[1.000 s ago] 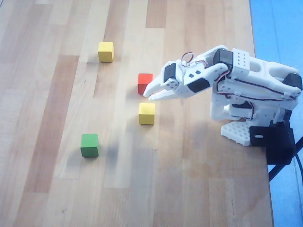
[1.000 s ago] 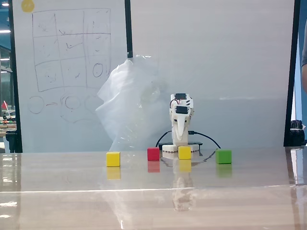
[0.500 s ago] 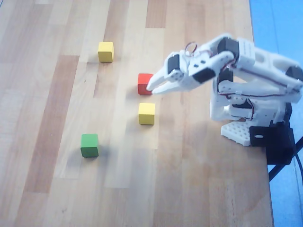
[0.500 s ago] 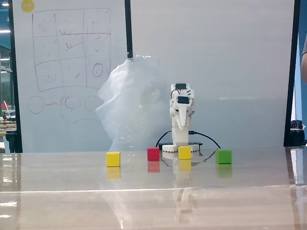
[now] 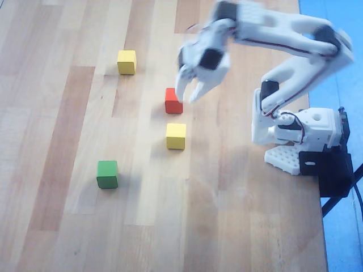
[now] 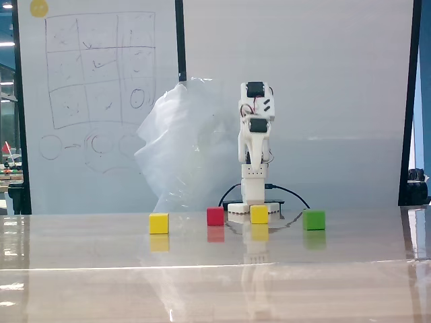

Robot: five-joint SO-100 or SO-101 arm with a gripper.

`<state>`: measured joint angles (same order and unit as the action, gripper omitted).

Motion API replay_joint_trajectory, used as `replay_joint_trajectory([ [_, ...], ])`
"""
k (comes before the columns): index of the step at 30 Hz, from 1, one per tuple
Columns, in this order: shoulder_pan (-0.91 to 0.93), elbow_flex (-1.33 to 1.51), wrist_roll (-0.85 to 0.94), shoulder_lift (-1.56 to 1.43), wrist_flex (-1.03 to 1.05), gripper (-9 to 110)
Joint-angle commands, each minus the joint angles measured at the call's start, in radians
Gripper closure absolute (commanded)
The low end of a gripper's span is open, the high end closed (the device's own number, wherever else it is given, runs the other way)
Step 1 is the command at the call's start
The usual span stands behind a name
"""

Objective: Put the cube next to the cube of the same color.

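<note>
Two yellow cubes lie on the wooden table. One yellow cube (image 5: pixel 176 136) sits near the middle, just in front of the arm base; it also shows in the fixed view (image 6: pixel 259 214). The other yellow cube (image 5: pixel 126 62) lies farther off at the upper left of the overhead view, and at the left in the fixed view (image 6: pixel 159 223). My gripper (image 5: pixel 190 92) hangs in the air over the right edge of the red cube (image 5: pixel 173 101). Its fingers are a little apart and hold nothing. In the fixed view the arm (image 6: pixel 256 128) faces the camera and the jaws cannot be made out.
A green cube (image 5: pixel 107 174) lies at the lower left of the overhead view, and at the right in the fixed view (image 6: pixel 314 219). The red cube shows in the fixed view (image 6: pixel 215 216) too. The arm base (image 5: pixel 300 133) stands at the table's right edge.
</note>
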<state>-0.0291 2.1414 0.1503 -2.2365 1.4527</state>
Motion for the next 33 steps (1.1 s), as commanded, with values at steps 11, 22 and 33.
replay_joint_trajectory([
  [11, 0.002, -0.092, -0.006, 0.250, -0.103, 84],
  [22, 0.000, 0.149, -0.005, 0.245, -0.261, 66],
  [33, -0.003, 0.267, 0.006, 0.261, -0.410, 68],
])
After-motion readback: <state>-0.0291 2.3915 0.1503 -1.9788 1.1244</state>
